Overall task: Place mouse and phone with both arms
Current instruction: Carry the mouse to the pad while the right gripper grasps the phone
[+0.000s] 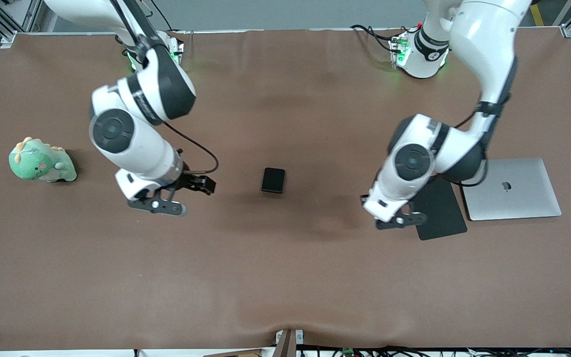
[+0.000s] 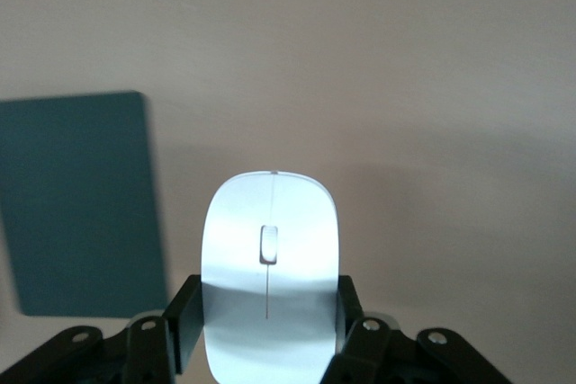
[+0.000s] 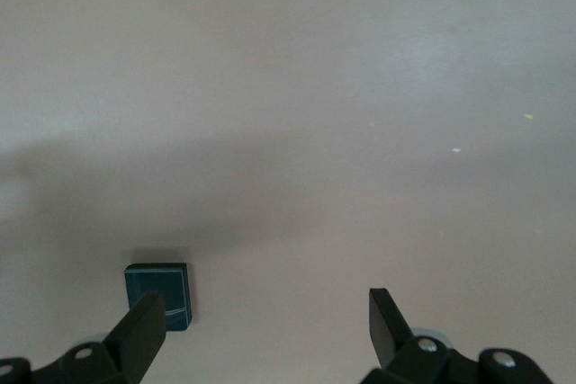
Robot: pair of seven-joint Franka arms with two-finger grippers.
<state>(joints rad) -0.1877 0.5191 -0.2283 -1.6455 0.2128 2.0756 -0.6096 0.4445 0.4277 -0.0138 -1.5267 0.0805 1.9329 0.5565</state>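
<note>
Left gripper: closed on the mouse, one black finger pressed to each long side of its rear half; the gripper hangs in the air over bare table just beside the black pad, toward the left arm's end of the table.
Mouse: white, glossy, with a grey scroll wheel and a thin line down its middle; held between the left gripper's fingers, its rounded nose sticking out past the fingertips. In the front view it is hidden under the left arm's wrist.
Right gripper: jaws spread wide with nothing between them; it hangs over bare table at mid-depth, toward the right arm's end.
Phone: small black slab lying flat on the table near its centre, between the two grippers. It lies apart from the right gripper, off to one side of the open fingers in the right wrist view, not between them.
Black pad: flat matte sheet on the table, partly covered by the left arm in the front view, lying just beside the laptop.
Laptop: silver, lid closed, at the left arm's end of the table.
Plush toy: green dinosaur at the right arm's end, well apart from the phone.
Table: brown surface.
</note>
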